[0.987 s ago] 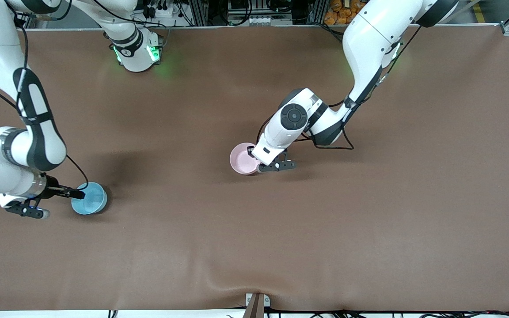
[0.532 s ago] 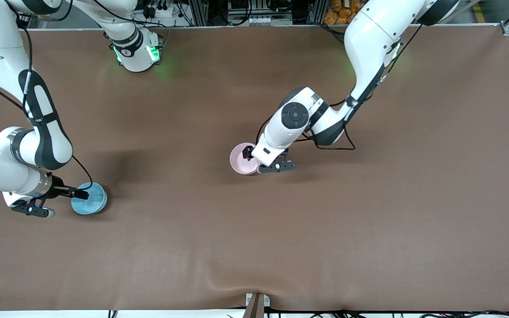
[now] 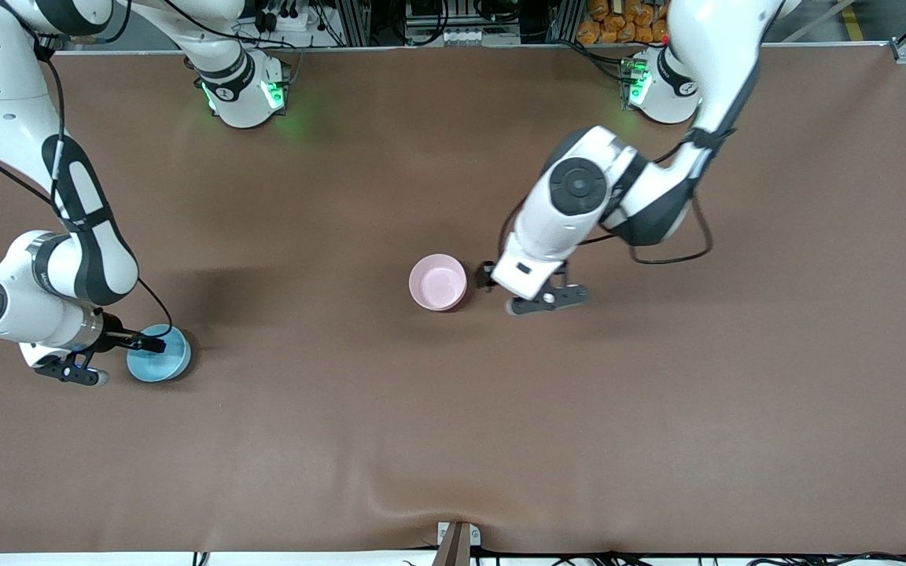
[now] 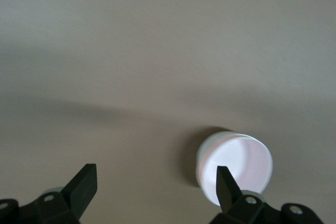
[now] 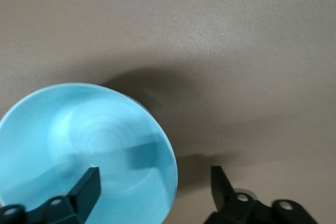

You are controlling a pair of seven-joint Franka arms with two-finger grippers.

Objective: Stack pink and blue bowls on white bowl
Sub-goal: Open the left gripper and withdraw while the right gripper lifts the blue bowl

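Left gripper (image 3: 500, 291) hangs open and empty over the brown table (image 3: 657, 432), just beside the upright pink bowl (image 3: 438, 281). Right gripper (image 3: 134, 355) is open, straddling the blue bowl's (image 3: 159, 355) rim at the right arm's end.

My left gripper (image 3: 492, 289) hangs spread, just beside the pink bowl (image 3: 438, 281). My right gripper (image 3: 124, 355) straddles the blue bowl (image 3: 159, 354) rim. Bare brown table (image 3: 303, 330) lies between the bowls.

The blue bowl (image 5: 86, 153) is cut off by the right wrist view's edge.
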